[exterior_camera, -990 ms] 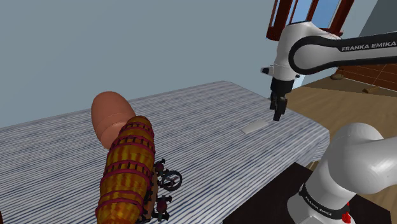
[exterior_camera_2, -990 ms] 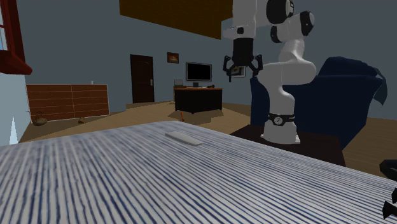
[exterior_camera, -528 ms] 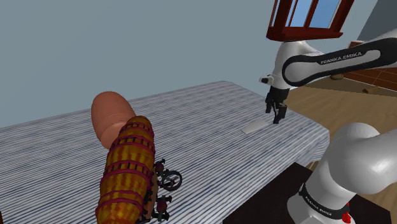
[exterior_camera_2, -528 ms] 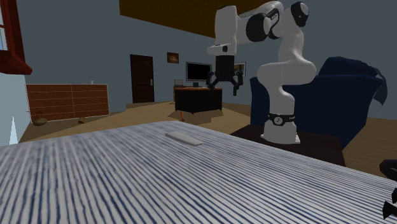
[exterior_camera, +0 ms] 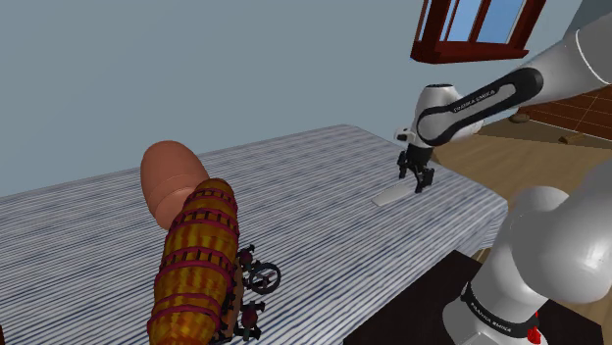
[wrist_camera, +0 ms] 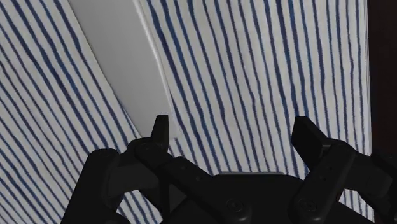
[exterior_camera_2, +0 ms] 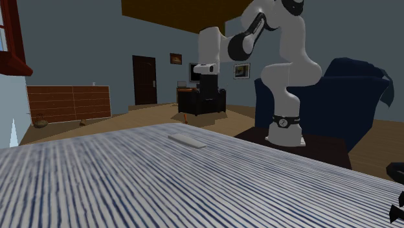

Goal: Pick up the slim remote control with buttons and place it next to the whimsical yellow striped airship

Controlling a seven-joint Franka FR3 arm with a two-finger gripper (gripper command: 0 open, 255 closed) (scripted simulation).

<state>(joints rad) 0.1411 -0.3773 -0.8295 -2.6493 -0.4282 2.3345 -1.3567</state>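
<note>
- The gripper [exterior_camera: 416, 182] hangs low over the striped counter [exterior_camera: 314, 225], near that surface's far corner in the shoulder view, pointing down.
- Its two black fingers [wrist_camera: 160, 130] stand well apart in the wrist view, so it is open and clasps nothing.
- The remote control [exterior_camera: 390, 195] lies flat on the counter as a slim, plain pale-grey slab, just beside the gripper on the shoulder view's left.
- In the wrist view the remote control [wrist_camera: 121, 63] runs slantwise past one fingertip, which overlaps its edge. The gap between the fingers is mostly over blue-and-white striped cloth.
- Whether that fingertip touches the remote control or is just above it cannot be told.
- In the second exterior view the remote control [exterior_camera_2: 187, 140] rests near the counter's far edge, with the white arm [exterior_camera_2: 259, 29] bending down above and behind it.
- The airship [exterior_camera: 196, 265] lies on the counter at the shoulder view's lower left, well apart from the remote control. It is a long body in yellow and red stripes with dark bands around it.
- Small dark wheels [exterior_camera: 260, 279] sit at the airship's side.
- A smooth pinkish-brown rounded object [exterior_camera: 169, 176] is just behind the airship, touching or nearly touching it.
- A red-framed window [exterior_camera: 471, 24] shows at the shoulder view's upper right.
- Beyond the counter in the second exterior view are a blue armchair [exterior_camera_2: 356, 97], a television [exterior_camera_2: 202, 72], a dark door [exterior_camera_2: 144, 79] and a wooden dresser [exterior_camera_2: 68, 103].
</note>
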